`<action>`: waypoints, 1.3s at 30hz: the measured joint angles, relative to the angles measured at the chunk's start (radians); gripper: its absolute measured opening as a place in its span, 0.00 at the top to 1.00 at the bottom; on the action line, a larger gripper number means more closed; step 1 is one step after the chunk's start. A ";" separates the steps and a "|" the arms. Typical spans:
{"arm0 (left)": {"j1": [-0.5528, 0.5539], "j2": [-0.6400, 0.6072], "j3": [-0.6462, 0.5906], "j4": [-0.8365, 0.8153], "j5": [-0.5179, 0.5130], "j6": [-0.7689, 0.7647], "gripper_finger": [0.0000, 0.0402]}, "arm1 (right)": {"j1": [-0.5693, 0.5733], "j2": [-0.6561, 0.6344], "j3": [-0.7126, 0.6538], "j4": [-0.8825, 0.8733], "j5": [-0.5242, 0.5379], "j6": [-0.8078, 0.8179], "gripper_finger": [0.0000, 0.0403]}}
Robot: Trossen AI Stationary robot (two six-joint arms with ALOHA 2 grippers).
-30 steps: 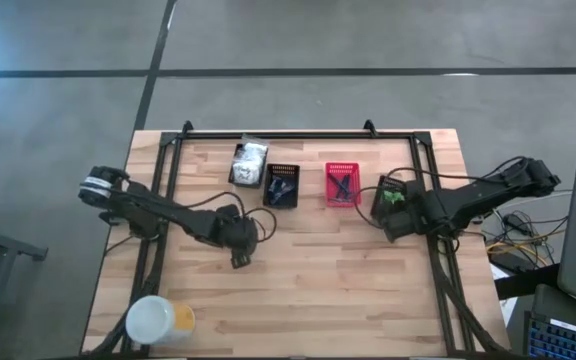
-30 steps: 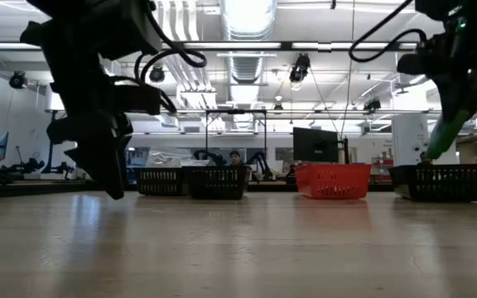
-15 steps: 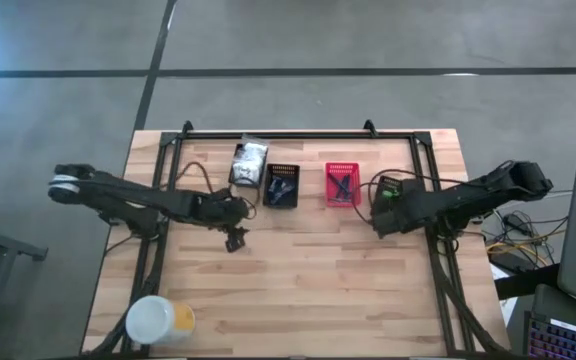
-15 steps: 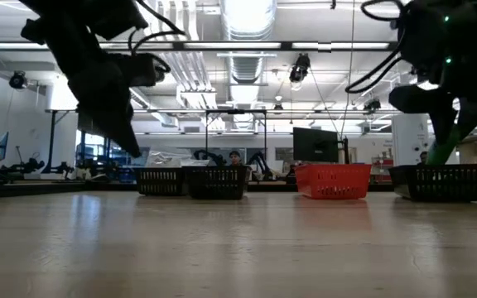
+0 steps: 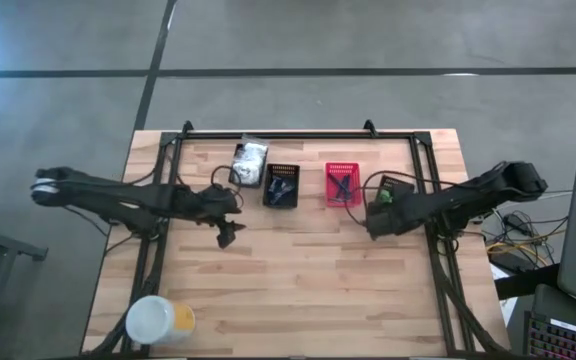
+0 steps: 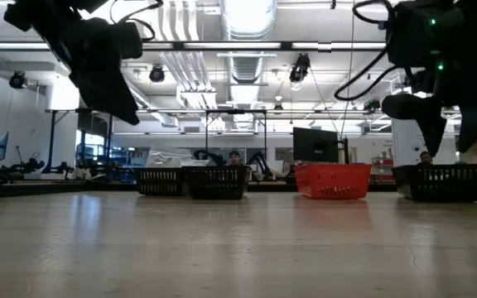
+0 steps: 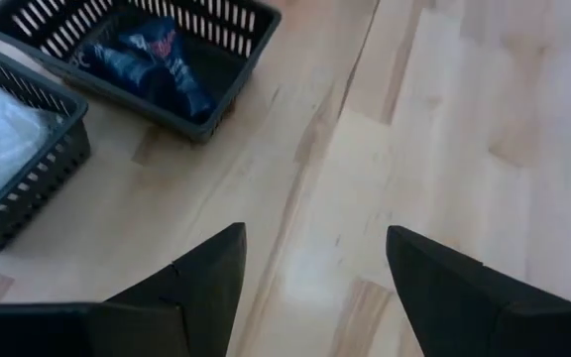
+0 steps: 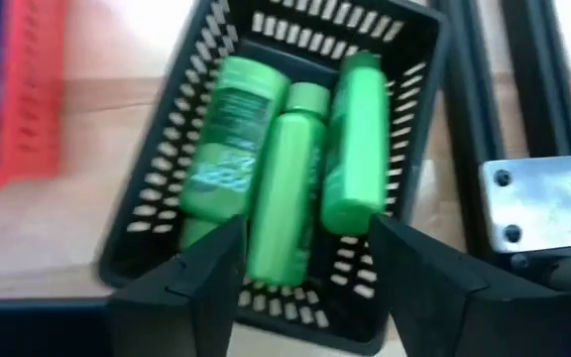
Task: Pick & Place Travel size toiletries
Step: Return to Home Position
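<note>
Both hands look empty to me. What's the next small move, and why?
Probably retract both arms: the left hand and right hand are open and empty, and the green bottles already lie in the black basket.

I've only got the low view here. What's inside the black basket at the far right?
Observer: The right wrist view shows three green bottles lying side by side in that right black basket.
Operator: Is the right gripper holding anything?
Observer: No. The right gripper is open and empty, close to that basket.
Operator: And the left one?
Observer: The left gripper is open and empty too. It is over bare table, near the middle black basket, which holds dark blue packets.
</note>
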 joint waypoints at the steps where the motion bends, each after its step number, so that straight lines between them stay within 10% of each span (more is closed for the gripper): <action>1: 0.000 -0.013 0.000 0.000 0.000 -0.010 0.38 | 0.000 -0.005 0.007 0.007 0.000 -0.006 0.47; 20: 0.002 -0.291 0.000 0.027 -0.070 -0.121 0.38 | 0.010 -0.028 0.390 0.024 0.108 -0.535 0.30; 27: 0.002 -0.399 -0.001 0.007 0.059 -0.104 0.38 | 0.016 -0.039 0.510 0.126 0.105 -0.861 0.24; 39: 0.003 -0.641 -0.140 0.075 0.100 -0.123 0.38 | -0.021 -0.363 0.053 0.777 -0.092 -0.952 0.14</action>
